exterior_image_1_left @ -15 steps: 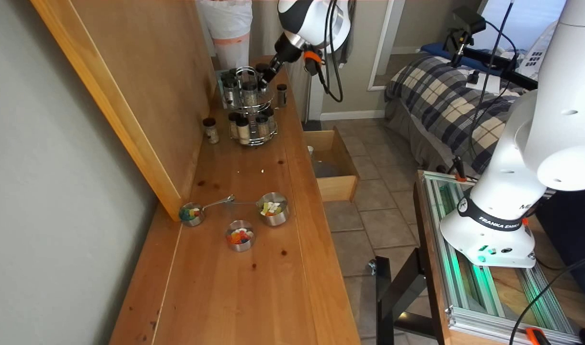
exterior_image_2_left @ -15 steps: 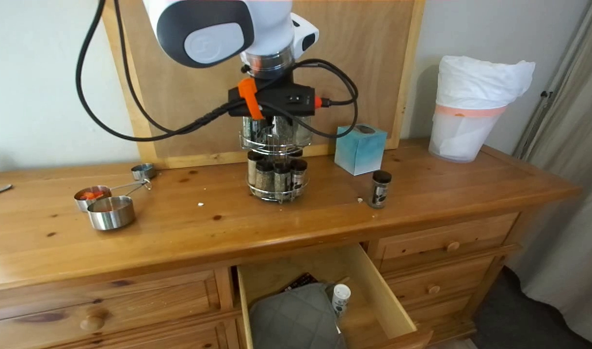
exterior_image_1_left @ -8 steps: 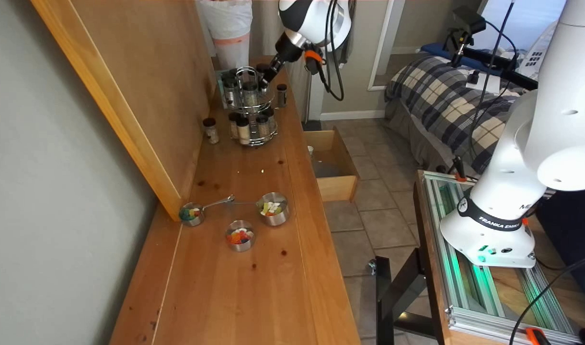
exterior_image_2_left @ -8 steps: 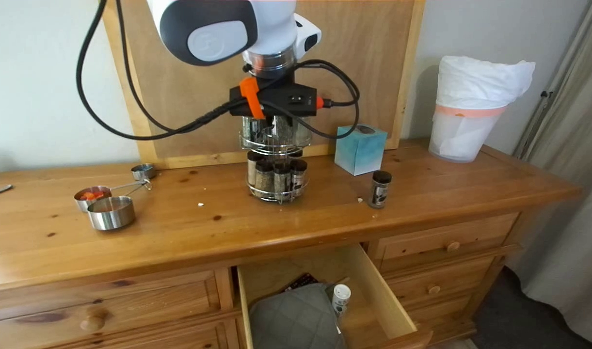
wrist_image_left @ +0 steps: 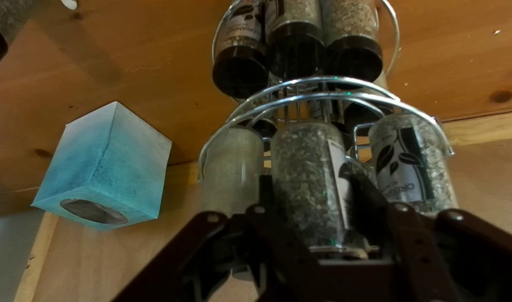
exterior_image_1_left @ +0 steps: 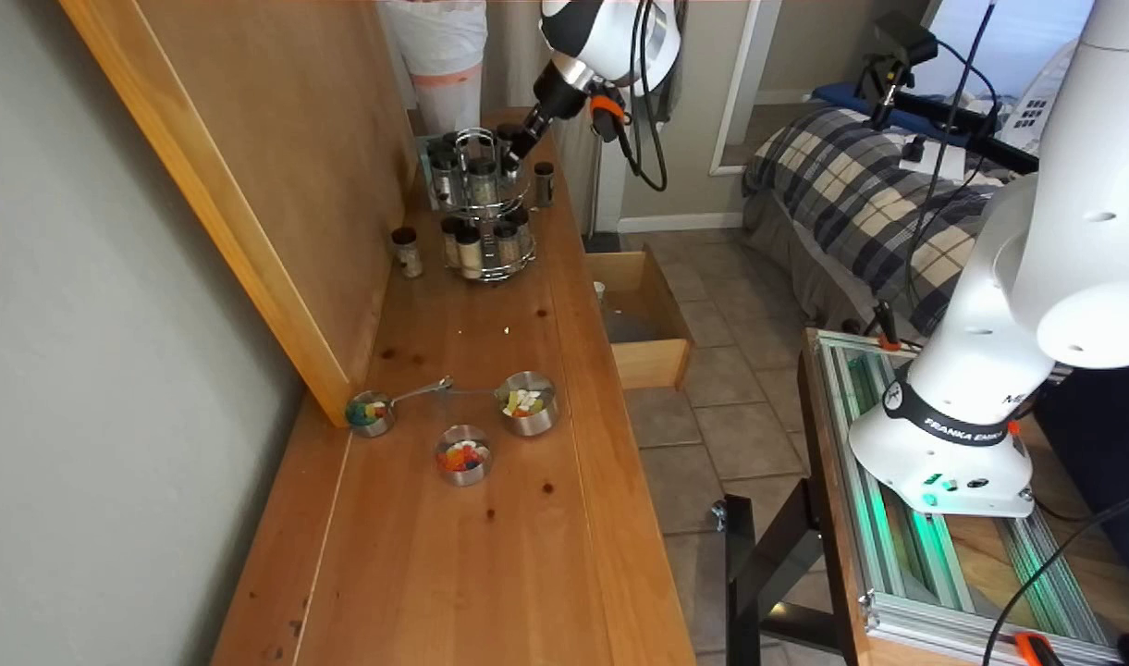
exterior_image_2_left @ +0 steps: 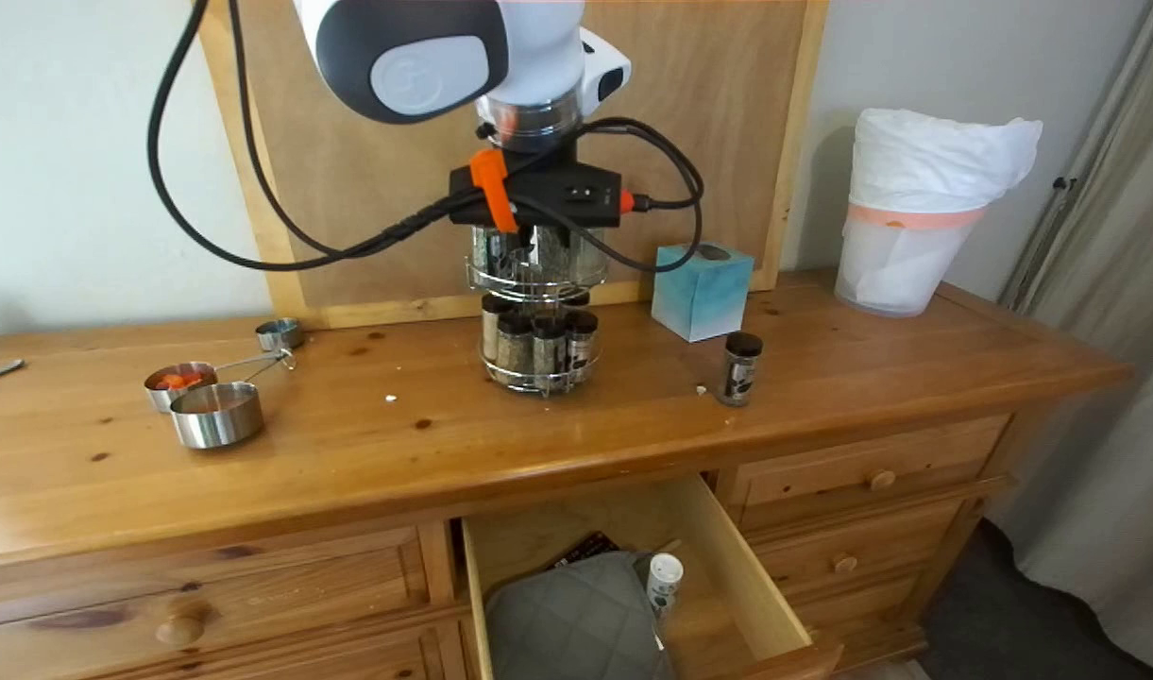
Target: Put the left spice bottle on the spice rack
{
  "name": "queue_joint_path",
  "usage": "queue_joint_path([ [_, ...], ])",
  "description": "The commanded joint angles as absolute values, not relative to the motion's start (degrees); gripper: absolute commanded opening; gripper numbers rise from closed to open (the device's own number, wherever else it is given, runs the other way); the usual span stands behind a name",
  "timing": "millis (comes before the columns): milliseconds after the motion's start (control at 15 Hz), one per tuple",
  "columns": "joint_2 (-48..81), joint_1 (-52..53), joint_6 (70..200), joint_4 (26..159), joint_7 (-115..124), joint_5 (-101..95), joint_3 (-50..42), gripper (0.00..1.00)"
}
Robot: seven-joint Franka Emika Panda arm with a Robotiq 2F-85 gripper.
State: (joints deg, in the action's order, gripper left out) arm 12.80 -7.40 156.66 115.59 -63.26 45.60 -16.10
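Note:
The spice rack (exterior_image_1_left: 479, 212) is a two-tier silver wire carousel of dark-lidded jars; it also shows in the wrist view (wrist_image_left: 344, 97) and an exterior view (exterior_image_2_left: 536, 298). My gripper (exterior_image_1_left: 512, 166) is at its upper tier. In the wrist view, the gripper (wrist_image_left: 309, 180) has a finger on each side of a jar of dark green herbs, the middle spice bottle (wrist_image_left: 308, 167), and looks shut on it. The bottle is upright, its base at the upper ring between two neighbour jars. Its lid is mostly hidden. Whether it rests on the tier cannot be told.
Loose jars stand near the back panel (exterior_image_1_left: 406, 252) and near the front edge (exterior_image_2_left: 739, 370). A blue tissue box (exterior_image_2_left: 703, 295) and a white bin (exterior_image_2_left: 907, 255) stand to one side. Metal measuring cups (exterior_image_1_left: 527, 407) lie on the dresser. A drawer (exterior_image_2_left: 727, 567) is open below.
My gripper and wrist have shifted slightly to the right in both exterior views, still at the rack's upper tier. The rack and loose jars have not moved.

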Motion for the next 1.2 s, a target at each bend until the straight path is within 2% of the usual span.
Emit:
queue_joint_path([
  [0, 12.4, -7.54, 154.37, 117.05, -62.85, 44.18, -16.71, 0.23],
  [800, 13.03, -7.35, 152.7, 118.48, -63.25, 43.89, -17.4, 0.23],
  [867, 12.94, -7.4, 152.51, 118.46, -63.58, 44.17, -17.27, 0.53],
  [933, 12.96, -7.27, 152.79, 118.52, -63.49, 43.81, -17.36, 0.74],
  [1133, 12.37, -6.73, 153.27, 119.59, -62.55, 41.36, -18.0, 0.94],
])
